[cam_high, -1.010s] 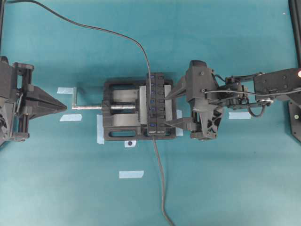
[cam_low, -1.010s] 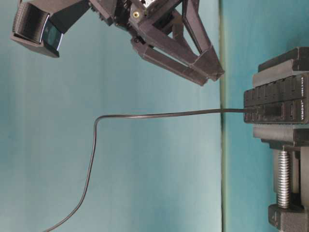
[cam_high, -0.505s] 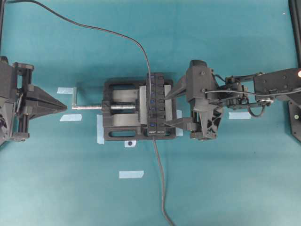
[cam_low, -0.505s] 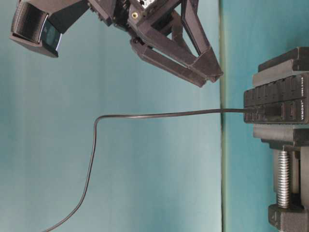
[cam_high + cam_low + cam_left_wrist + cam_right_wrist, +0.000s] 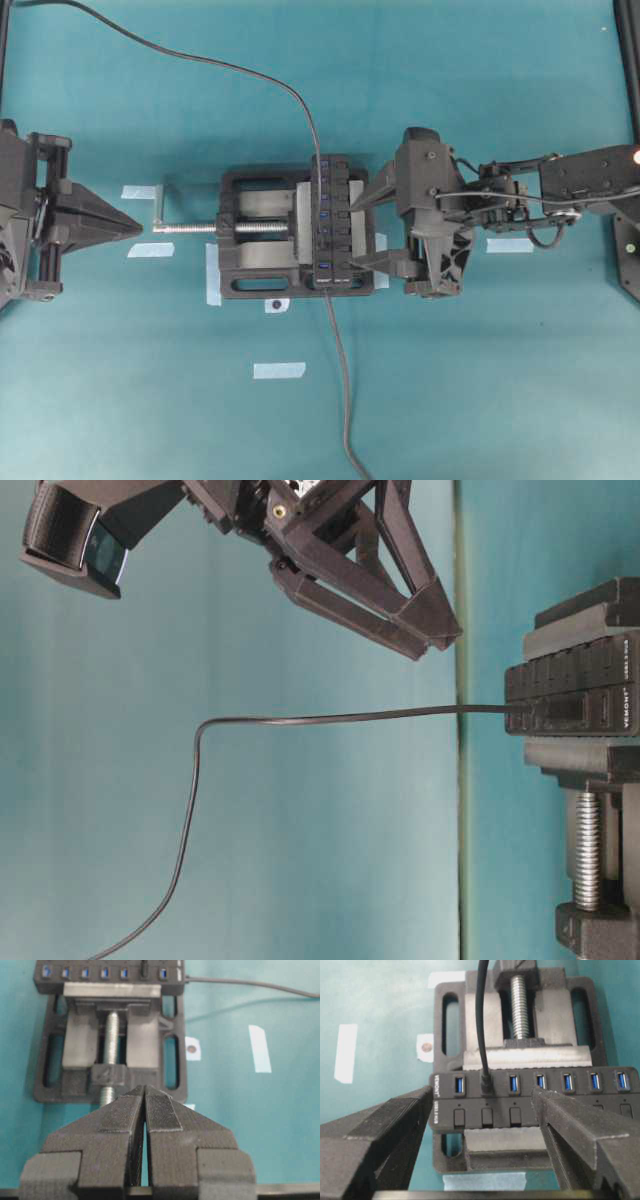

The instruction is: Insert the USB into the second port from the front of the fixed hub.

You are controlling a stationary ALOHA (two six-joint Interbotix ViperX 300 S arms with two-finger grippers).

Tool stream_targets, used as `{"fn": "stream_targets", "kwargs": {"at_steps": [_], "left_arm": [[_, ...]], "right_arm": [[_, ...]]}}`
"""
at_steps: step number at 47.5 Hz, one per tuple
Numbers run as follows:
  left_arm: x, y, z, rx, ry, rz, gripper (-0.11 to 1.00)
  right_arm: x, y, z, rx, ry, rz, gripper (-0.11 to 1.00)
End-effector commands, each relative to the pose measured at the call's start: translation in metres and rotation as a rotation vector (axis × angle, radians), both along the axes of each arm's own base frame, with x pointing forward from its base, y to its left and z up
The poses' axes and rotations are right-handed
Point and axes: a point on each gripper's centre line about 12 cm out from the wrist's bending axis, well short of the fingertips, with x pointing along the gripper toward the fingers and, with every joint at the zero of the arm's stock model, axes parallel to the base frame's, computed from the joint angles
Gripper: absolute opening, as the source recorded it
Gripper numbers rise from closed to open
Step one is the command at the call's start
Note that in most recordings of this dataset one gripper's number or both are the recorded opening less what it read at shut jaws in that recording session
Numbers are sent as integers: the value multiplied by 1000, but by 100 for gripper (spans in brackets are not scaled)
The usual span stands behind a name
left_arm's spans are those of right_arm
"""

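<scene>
The fixed hub (image 5: 340, 225) is a black bar with blue ports, clamped upright in a vise. The USB (image 5: 487, 1087) sits plugged into the second port from the labelled front end. Its thin black cable (image 5: 230, 70) curves away to the far left. My right gripper (image 5: 482, 1099) is open, its fingers spread wide on either side of the plug and holding nothing. From table level the right gripper (image 5: 440, 630) hangs a short way off the hub (image 5: 580, 680), not touching it. My left gripper (image 5: 138, 228) is shut and empty, well left of the vise.
The black vise (image 5: 255, 270) has a silver screw (image 5: 190, 228) pointing at the left gripper. The hub's own cable (image 5: 340, 380) runs from its front end to the near table edge. Strips of pale tape (image 5: 279, 370) lie on the teal mat.
</scene>
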Motion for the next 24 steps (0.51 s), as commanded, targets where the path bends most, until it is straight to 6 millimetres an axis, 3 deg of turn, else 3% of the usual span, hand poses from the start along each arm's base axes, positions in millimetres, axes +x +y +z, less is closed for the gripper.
{"fn": "stream_targets", "kwargs": {"at_steps": [1, 24], "left_arm": [[3, 0, 6, 4, -23, -2, 0], [3, 0, 7, 4, -25, -2, 0]], "right_arm": [[2, 1, 7, 7, -24, -3, 90], [1, 1, 6, 7, -15, -2, 90]]}}
